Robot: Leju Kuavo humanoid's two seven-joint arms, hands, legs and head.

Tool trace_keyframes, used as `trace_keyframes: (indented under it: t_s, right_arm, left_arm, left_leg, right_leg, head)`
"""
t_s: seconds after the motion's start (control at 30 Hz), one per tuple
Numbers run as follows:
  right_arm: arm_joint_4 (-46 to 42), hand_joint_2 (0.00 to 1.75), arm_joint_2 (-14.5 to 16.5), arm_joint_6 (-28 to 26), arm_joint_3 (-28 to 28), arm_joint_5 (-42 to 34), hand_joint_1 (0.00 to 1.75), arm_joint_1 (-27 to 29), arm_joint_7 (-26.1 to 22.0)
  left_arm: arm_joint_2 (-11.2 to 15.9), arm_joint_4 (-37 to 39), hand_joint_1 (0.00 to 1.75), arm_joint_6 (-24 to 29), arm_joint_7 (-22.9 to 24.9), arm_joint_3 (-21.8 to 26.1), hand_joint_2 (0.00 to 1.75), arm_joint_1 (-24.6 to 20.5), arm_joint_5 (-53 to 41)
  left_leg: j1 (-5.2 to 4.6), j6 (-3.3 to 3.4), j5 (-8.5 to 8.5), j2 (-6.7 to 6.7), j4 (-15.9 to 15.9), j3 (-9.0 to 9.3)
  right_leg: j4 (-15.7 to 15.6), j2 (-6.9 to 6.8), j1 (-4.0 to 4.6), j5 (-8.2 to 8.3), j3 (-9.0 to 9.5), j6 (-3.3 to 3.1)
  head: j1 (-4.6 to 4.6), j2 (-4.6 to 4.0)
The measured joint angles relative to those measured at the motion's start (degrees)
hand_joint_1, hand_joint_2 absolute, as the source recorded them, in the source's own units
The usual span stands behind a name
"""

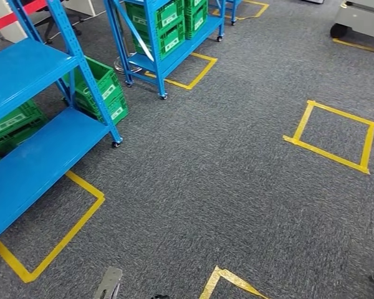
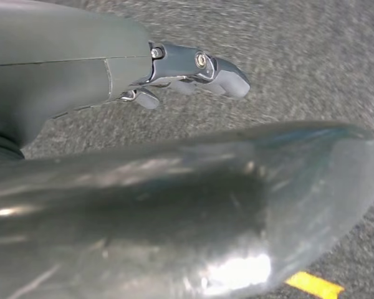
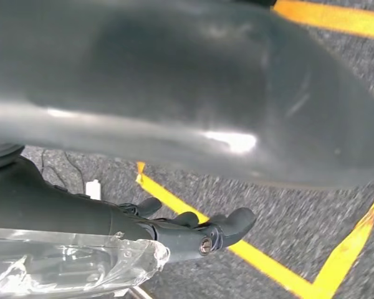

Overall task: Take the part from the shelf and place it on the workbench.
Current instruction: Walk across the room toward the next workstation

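Part (image 3: 72, 268): a white, curved piece on the shelf, above the carpet. The right hand holds nothing. The fingers that show are loosely stretched out, a little apart.

The left hand (image 2: 176, 71) holds nothing, its fingers extended and slightly apart over the carpet.

I judge the step in hand to be the approach: the part is still on the shelf. Yellow tape (image 1: 333, 136) marks squares on the floor ahead. To the left stands a blue shelf (image 1: 39, 156), with green crates (image 1: 103, 87) beyond it and a second shelf (image 1: 176, 56) farther back. The next move calls for turning to find the workbench, then walking there with the grip kept firm so the slick wrap does not slip.
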Motion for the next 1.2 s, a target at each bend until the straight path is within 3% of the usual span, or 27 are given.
trace_keyframes:
  t_s: [0.07, 0.1, 0.17, 0.2, 0.27, 0.33, 0.4, 0.43, 0.47, 0.5, 0.53, 0.57, 0.63, 0.7, 0.77, 0.83, 0.9, 0.97, 1.0, 1.03, 1.07, 1.13, 1.2]
  right_arm:
    - [0.07, 0.00, 1.85, -1.16, -0.13, 1.08, 0.00, -0.27, -0.56]
    - [0.10, 0.00, 2.61, -1.08, -0.12, 1.75, 0.00, -0.59, -0.67]
    - [0.20, 0.00, 3.81, 1.03, -0.14, 2.58, 0.00, -2.65, 0.98]
    - [0.20, 0.00, 4.16, 2.83, -0.16, 2.56, 0.00, -4.78, 2.99]
    - [-0.11, 0.00, 5.01, 5.96, -0.04, 1.81, 0.00, -10.30, 8.01]
    - [-0.66, 0.00, 6.11, 6.93, 0.40, 0.47, 0.00, -15.07, 10.93]
    - [-0.97, 0.00, 7.00, 6.69, 0.88, -0.86, 0.00, -17.63, 11.43]
    - [-1.02, 0.00, 7.31, 6.51, 1.08, -1.39, 0.00, -18.24, 11.27]
    - [-1.05, 0.00, 7.62, 6.37, 1.24, -1.86, 0.00, -18.52, 11.08]
    - [-1.07, 0.00, 7.91, 6.31, 1.37, -2.32, 0.00, -18.65, 10.86]
    - [-1.08, 0.00, 8.20, 6.28, 1.50, -2.85, 0.00, -18.77, 10.68]
    - [-1.10, 0.00, 8.46, 6.32, 1.63, -3.50, 0.00, -18.95, 10.58]
    - [-1.14, 0.00, 8.86, 6.46, 2.08, -4.59, 0.00, -19.43, 10.04]
    - [-1.37, 0.00, 9.09, 7.13, 3.17, -4.69, 0.00, -18.55, 7.51]
    - [-2.33, 0.00, 9.32, 8.65, 5.00, -4.87, 0.00, -15.58, 3.57]
    - [-3.92, 0.00, 9.56, 9.97, 6.90, -5.78, 0.00, -12.05, 1.57]
    - [-5.19, 0.00, 9.55, 10.56, 8.29, -6.43, 0.00, -9.79, 1.68]
    - [-5.96, 0.00, 9.46, 10.78, 9.22, -6.80, 0.00, -9.06, 2.22]
    - [-6.27, 0.00, 9.45, 10.83, 9.60, -6.95, 0.00, -8.96, 2.52]
    - [-6.54, 0.00, 9.45, 10.89, 10.02, -7.08, 0.00, -8.92, 2.81]
    - [-6.75, 0.00, 9.45, 10.94, 10.42, -7.17, 0.00, -8.91, 3.04]
    - [-7.17, 0.00, 9.43, 11.01, 11.25, -7.72, 0.00, -8.86, 3.45]
    - [-7.72, 0.00, 9.33, 11.01, 12.34, -9.58, 0.00, -8.68, 3.96]
  left_arm:
    - [0.28, 0.00, 0.00, 0.18, -1.17, 0.05, 0.00, 1.22, 0.87]
    - [0.50, 0.00, 0.00, 0.00, -1.55, 0.11, 0.00, 1.68, 1.16]
    - [1.62, 0.01, 0.00, -1.97, -1.48, -0.10, 0.00, 2.02, 0.11]
    - [2.45, 0.02, 0.00, -3.72, -1.08, -0.41, 0.00, 2.06, -1.07]
    - [4.10, 0.04, 0.00, -6.98, -0.20, -1.23, 0.00, 2.09, -3.19]
    - [5.44, 0.02, 0.00, -8.22, 0.48, -1.92, 0.00, 1.94, -4.29]
    - [6.08, 0.00, 0.00, -7.42, 1.24, -2.55, 0.00, 1.48, -4.97]
    - [5.97, 0.00, 0.00, -6.54, 1.65, -2.87, 0.00, 1.29, -5.20]
    - [5.71, 0.00, 0.00, -5.62, 2.07, -3.17, 0.00, 1.22, -5.46]
    - [5.33, 0.01, 0.00, -4.90, 2.50, -3.49, 0.00, 1.28, -5.81]
    - [4.95, 0.02, 0.00, -4.31, 2.97, -3.83, 0.00, 1.38, -6.27]
    - [4.67, 0.03, 0.00, -3.99, 3.50, -4.22, 0.00, 1.46, -6.84]
    - [4.49, 0.04, 0.00, -4.01, 4.43, -5.20, 0.00, 1.36, -7.78]
    - [5.01, 0.04, 0.00, -5.51, 4.54, -5.91, 0.00, 1.13, -7.51]
    - [6.10, 0.05, 0.00, -7.82, 3.66, -6.11, 0.00, 1.50, -6.86]
    - [7.13, 0.07, 0.00, -9.15, 2.90, -6.15, 0.00, 2.19, -6.82]
    - [7.77, 0.07, 0.00, -9.50, 2.74, -6.17, 0.00, 2.24, -6.85]
    - [8.12, 0.07, 0.00, -9.53, 2.75, -6.19, 0.00, 1.98, -6.85]
    - [8.24, 0.07, 0.00, -9.53, 2.77, -6.19, 0.00, 1.99, -6.85]
    - [8.37, 0.07, 0.00, -9.52, 2.81, -6.19, 0.00, 2.04, -6.86]
    - [8.46, 0.07, 0.00, -9.52, 2.86, -6.19, 0.00, 2.09, -6.86]
    - [8.56, 0.07, 0.00, -9.71, 2.94, -6.23, 0.00, 1.93, -7.05]
    - [8.55, 0.07, 0.00, -10.25, 3.09, -6.51, 0.00, 1.56, -7.60]
  left_leg:
    - [-0.03, 0.02, 3.25, 0.95, -5.04, 2.96]
    - [-0.16, 0.05, 4.93, 2.69, -9.16, 5.18]
    - [-0.45, 0.56, 6.64, 5.31, -14.90, 7.93]
    - [-0.61, 0.86, 6.74, 5.86, -15.90, 8.12]
    - [-0.56, 1.61, 6.98, 4.74, -16.12, 7.73]
    - [-0.27, 2.35, 7.30, 3.49, -16.27, 7.70]
    - [-0.10, 2.92, 7.57, 1.73, -16.30, 7.65]
    - [-0.10, 3.07, 7.67, 0.70, -16.29, 7.62]
    - [-0.10, 3.10, 7.73, -0.40, -16.27, 7.60]
    - [-0.10, 3.06, 7.78, -1.46, -16.24, 7.60]
    - [-0.08, 2.98, 7.83, -2.45, -16.21, 7.62]
    - [-0.04, 2.85, 7.88, -3.39, -16.18, 7.64]
    - [0.01, 2.34, 7.98, -4.94, -16.03, 7.43]
    - [0.17, 1.53, 8.22, -6.18, -16.01, 6.96]
    - [0.49, 0.70, 8.45, -7.15, -16.18, 6.67]
    - [0.41, 0.12, 7.19, -5.10, -14.67, 5.85]
    - [0.21, -0.24, 3.64, -1.52, -8.69, 2.88]
    - [0.23, -0.44, 0.67, -0.20, -1.48, -0.60]
    - [0.23, -0.48, 0.62, -0.05, -0.03, -1.21]
    - [0.23, -0.45, 1.64, 0.09, -0.79, -0.68]
    - [0.21, -0.37, 3.42, 0.46, -3.59, 0.94]
    - [-0.07, -0.02, 6.59, 3.13, -11.46, 5.37]
    - [-0.37, 0.65, 7.41, 4.95, -15.69, 7.56]
  right_leg:
    - [0.01, -1.51, 0.04, -0.16, 0.21, 0.03]
    - [0.07, -2.19, 0.20, -0.31, 0.36, 0.18]
    - [0.29, -3.42, 0.68, -0.54, 0.42, 0.67]
    - [0.35, -3.95, 0.92, -0.58, 0.33, 0.91]
    - [0.35, -4.58, 0.92, -0.62, 0.07, 1.38]
    - [2.56, -2.57, 0.69, -2.09, -0.80, 1.92]
    - [9.50, 0.44, 0.51, -5.50, -3.67, 2.27]
    - [13.53, 1.16, 0.47, -7.05, -5.54, 2.31]
    - [16.40, 1.49, 0.47, -7.79, -7.03, 2.31]
    - [17.18, 1.64, 0.46, -7.35, -7.67, 2.27]
    - [15.69, 1.80, 0.44, -5.84, -7.30, 2.17]
    - [12.27, 2.21, 0.39, -3.57, -6.03, 2.05]
    - [4.76, 4.64, 0.06, -0.25, -3.04, 1.83]
    - [1.52, 6.29, -0.01, 0.31, -1.64, 1.48]
    - [1.18, 5.31, 0.20, 0.34, -1.24, 0.74]
    - [0.83, 3.96, 0.21, 0.58, -0.98, -0.10]
    - [0.63, 2.44, 0.30, 0.68, -1.06, -0.63]
    - [0.63, 0.82, 0.44, 0.59, -1.17, -0.85]
    - [0.63, 0.06, 0.47, 0.53, -1.15, -0.91]
    - [0.63, -0.66, 0.49, 0.46, -1.08, -0.92]
    - [0.63, -1.36, 0.49, 0.37, -0.95, -0.87]
    - [0.73, -2.61, 0.75, 0.04, -0.65, -0.51]
    - [0.76, -3.82, 1.19, -0.31, -0.38, 0.04]
  head:
    - [-0.07, 0.00]
    - [-0.16, 0.00]
    - [-0.20, 0.01]
    - [-0.15, 0.01]
    - [0.08, 0.01]
    - [0.24, 0.00]
    - [0.52, 0.00]
    - [0.64, 0.00]
    - [0.73, 0.00]
    - [0.82, 0.00]
    - [0.88, 0.00]
    - [0.92, 0.00]
    - [1.00, 0.00]
    - [1.03, 0.00]
    - [1.04, 0.00]
    - [0.66, 0.00]
    - [0.06, 0.00]
    - [-0.14, 0.00]
    - [-0.15, 0.00]
    - [-0.19, 0.00]
    - [-0.20, 0.00]
    - [-0.36, 0.00]
    - [-0.28, 0.00]
